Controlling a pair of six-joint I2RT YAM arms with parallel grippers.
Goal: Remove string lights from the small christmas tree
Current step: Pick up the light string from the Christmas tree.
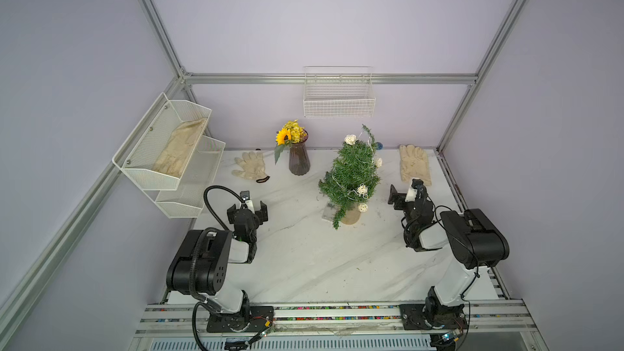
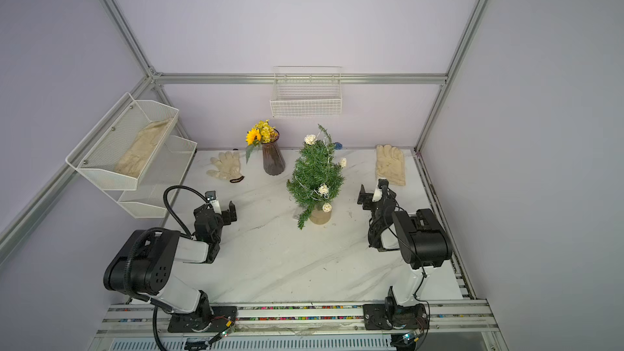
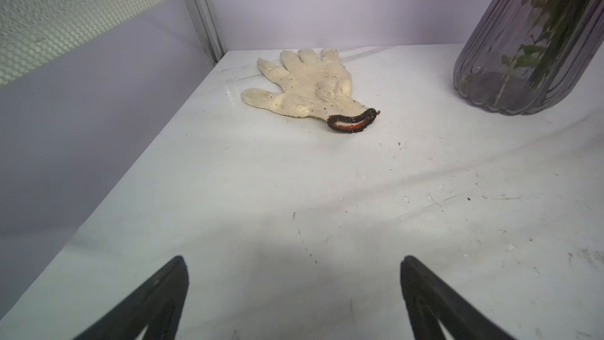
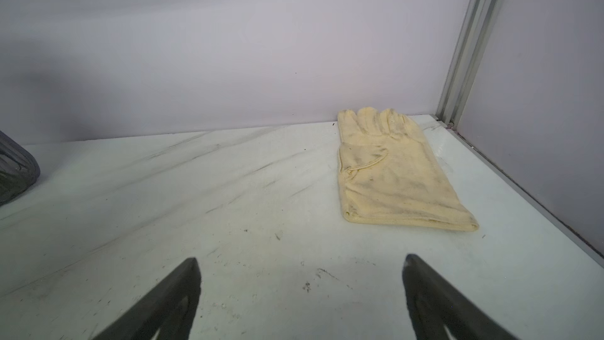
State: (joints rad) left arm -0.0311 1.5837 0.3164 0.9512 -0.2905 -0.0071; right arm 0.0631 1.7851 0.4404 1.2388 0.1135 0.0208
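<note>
The small christmas tree (image 1: 349, 173) (image 2: 314, 173) stands upright on its round tan base right of the table's middle, seen in both top views. The string lights (image 1: 362, 190) (image 2: 323, 190) wind around it as thin wire with cream woven balls; a blue ball (image 1: 380, 145) hangs behind the top. A small clear box (image 1: 329, 212) lies by the base. My left gripper (image 1: 247, 208) (image 2: 216, 210) (image 3: 293, 258) is open and empty, well left of the tree. My right gripper (image 1: 407, 194) (image 2: 375, 194) (image 4: 301, 258) is open and empty, just right of it. Neither wrist view shows the tree.
A dark vase of yellow flowers (image 1: 299, 160) (image 3: 523, 60) stands back left of the tree. A knit glove (image 1: 250, 165) (image 3: 304, 83) lies at the back left, a cream glove (image 1: 414, 163) (image 4: 392, 171) at the back right. A mesh rack (image 1: 169, 150) hangs on the left wall, a wire basket (image 1: 339, 99) on the back wall.
</note>
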